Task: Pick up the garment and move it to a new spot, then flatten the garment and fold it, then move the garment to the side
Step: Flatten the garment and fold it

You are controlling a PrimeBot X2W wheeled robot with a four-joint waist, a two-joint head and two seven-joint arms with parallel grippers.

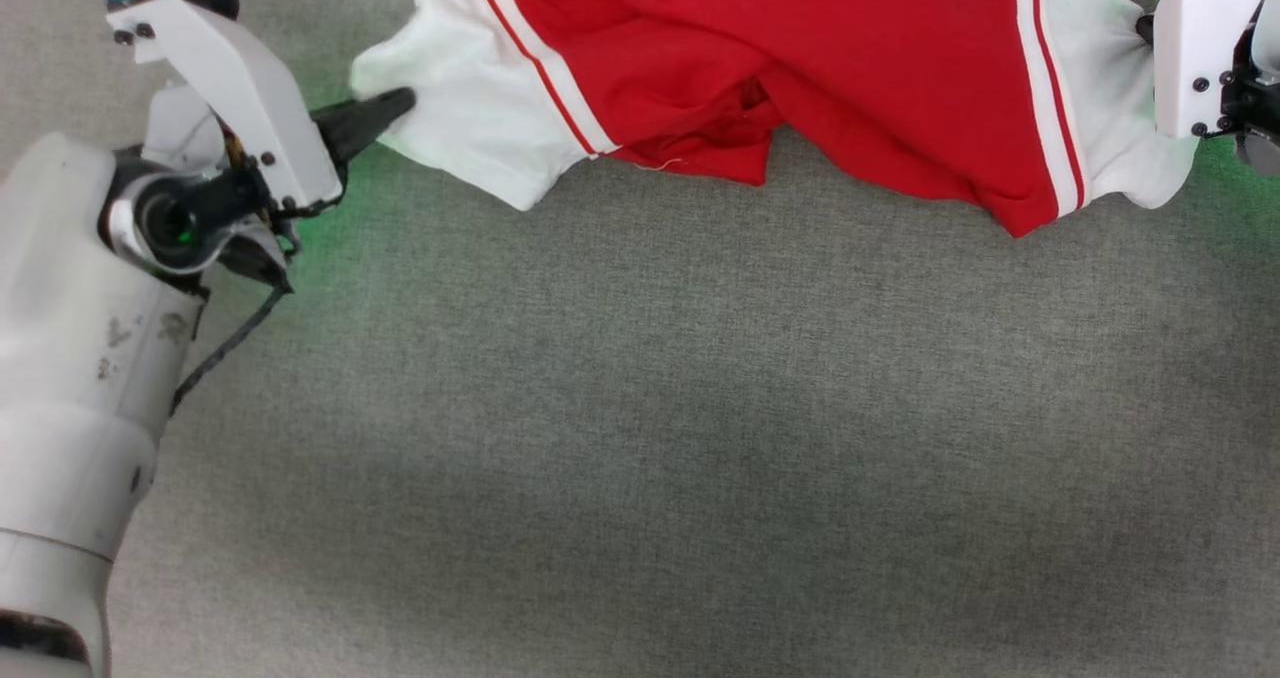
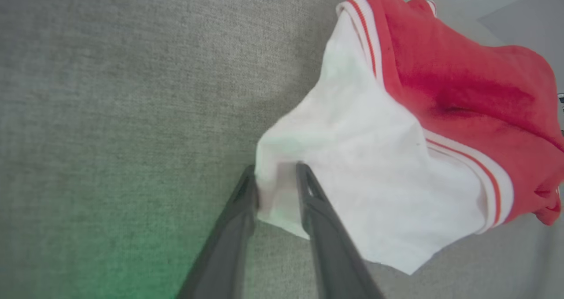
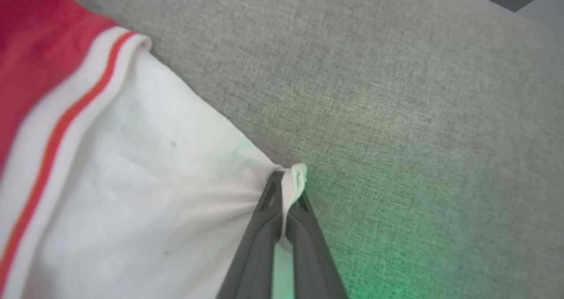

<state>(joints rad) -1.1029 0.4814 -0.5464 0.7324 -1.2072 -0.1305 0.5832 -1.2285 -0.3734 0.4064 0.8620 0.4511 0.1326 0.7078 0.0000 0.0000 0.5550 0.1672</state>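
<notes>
Bench [image 1: 640, 408], grey woven cover: near part bare.

Left gripper [image 2: 276, 175]: jaws narrowly parted, the edge of one white sleeve between them.

Right gripper [image 3: 286, 180]: jaws closed, pinching the other sleeve's corner; in the head view its fingers are hidden behind a white housing.

Garment [image 1: 800, 58], a red jersey: spread between both grippers toward the bench's far side, its upper part cut off.

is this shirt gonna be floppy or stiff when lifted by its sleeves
Likely floppy: the shirt sags and bunches in the middle. Probably thin and soft: cloth puckers where the right gripper pinches one sleeve corner. Lifted by the sleeves, its middle would likely droop.
</notes>
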